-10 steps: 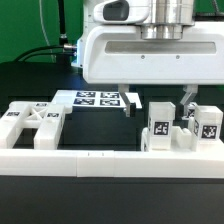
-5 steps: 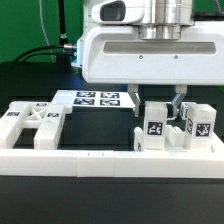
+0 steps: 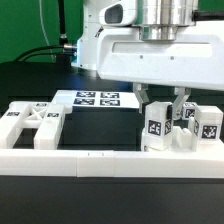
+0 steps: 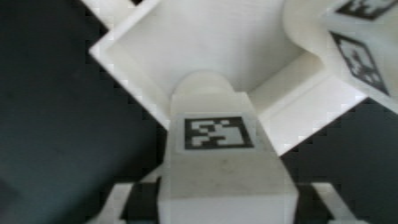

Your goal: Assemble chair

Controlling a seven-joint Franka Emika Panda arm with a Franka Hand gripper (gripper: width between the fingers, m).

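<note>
The gripper (image 3: 161, 108) is narrowed around an upright leg block (image 3: 157, 126). One of its fingers (image 3: 143, 100) stands at each side of the block. In the wrist view the gripper (image 4: 219, 205) shows its fingers lying against both side faces of the leg block (image 4: 217, 140), whose square tag faces the camera, so it holds this piece.

The block stands at the exterior view's right, just behind the long border rail (image 3: 90, 160). Just beside it, further to the exterior view's right, stands a second leg block (image 3: 208, 126), also with a tag. The two do not touch.

Well apart, at the exterior view's left, a notched part (image 3: 30, 122) lies flat by the rail. Behind, between them, the marker board (image 3: 96, 98) lies on the dark table (image 3: 110, 195).
</note>
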